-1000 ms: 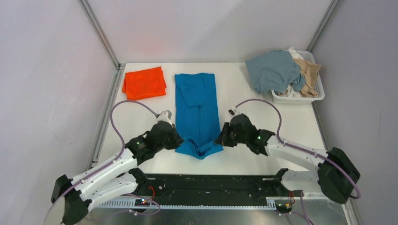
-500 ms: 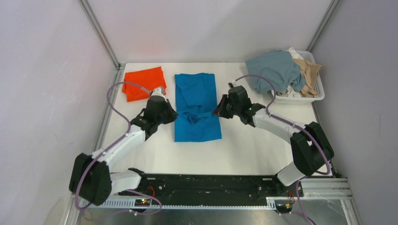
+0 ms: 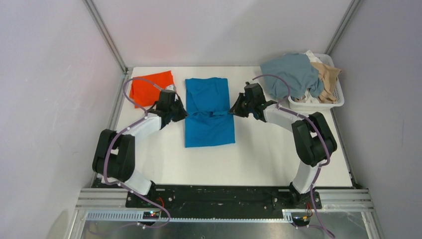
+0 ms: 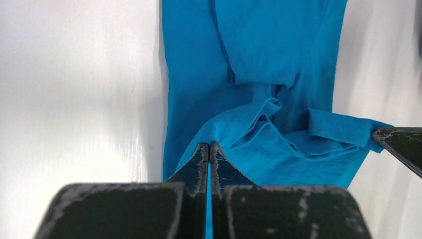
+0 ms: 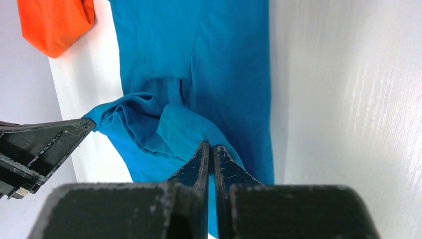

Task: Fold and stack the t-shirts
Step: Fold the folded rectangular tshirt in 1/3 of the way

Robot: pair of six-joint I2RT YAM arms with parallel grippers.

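Blue t-shirt (image 3: pixel 210 130) lies just right of orange t-shirt (image 3: pixel 148 89) on counter (image 3: pixel 268 159). Its near hem is now lifted to mid-length vs 1 s ago. L jaws & R jaws each clamp a hem corner. Fold approx half done.

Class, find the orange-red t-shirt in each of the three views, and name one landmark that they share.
Top external: orange-red t-shirt at the far left of the table.
Left wrist: not in it.
Right wrist: top left corner.
Shared landmark: the blue t-shirt, in all three.
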